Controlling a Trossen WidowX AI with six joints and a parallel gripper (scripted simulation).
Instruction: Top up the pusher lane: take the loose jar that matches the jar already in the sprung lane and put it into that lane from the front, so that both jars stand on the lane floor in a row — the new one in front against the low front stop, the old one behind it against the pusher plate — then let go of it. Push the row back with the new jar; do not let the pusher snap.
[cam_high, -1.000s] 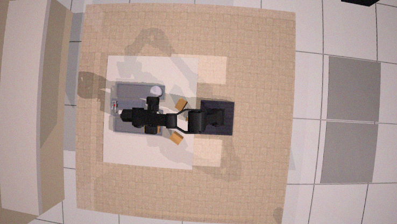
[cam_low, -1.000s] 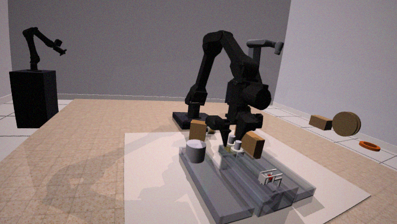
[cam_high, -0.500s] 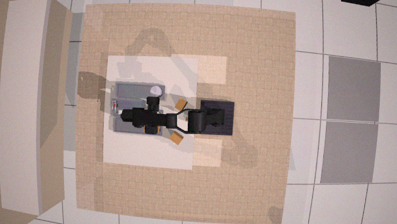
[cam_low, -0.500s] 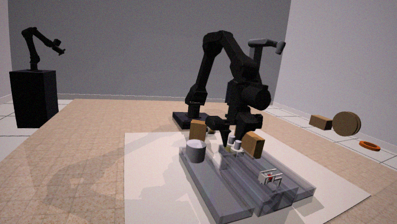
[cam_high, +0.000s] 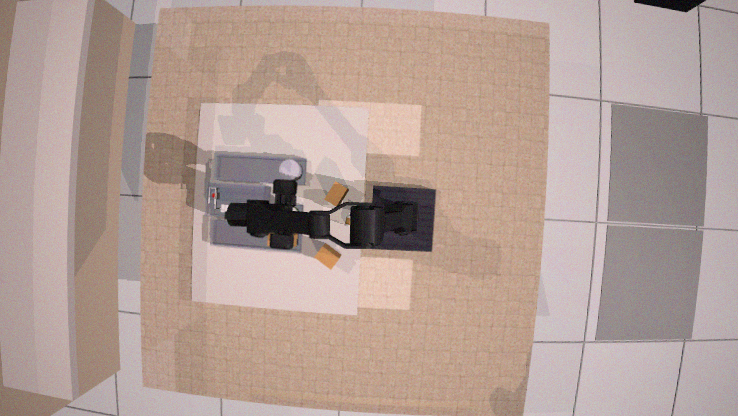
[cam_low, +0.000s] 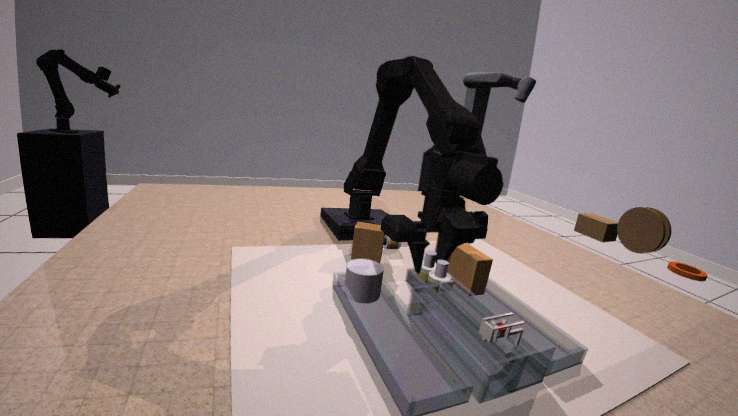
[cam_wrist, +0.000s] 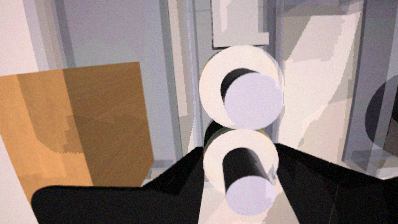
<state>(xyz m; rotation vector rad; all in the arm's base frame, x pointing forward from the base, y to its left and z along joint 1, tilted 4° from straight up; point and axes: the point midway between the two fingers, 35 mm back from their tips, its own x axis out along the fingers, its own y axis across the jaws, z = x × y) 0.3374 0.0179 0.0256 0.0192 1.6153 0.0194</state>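
White mat (cam_low: 289, 320), end effector (cam_wrist: 242, 172) pinching loose jar (cam_wrist: 241, 165), touching lane jar (cam_wrist: 242, 87).

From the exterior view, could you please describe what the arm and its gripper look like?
The arm is matt black all over, built of blocky links with fat round joint housings, on a flat dark base. The gripper is black too, with thin tapering fingers. No markings or loose cables show.
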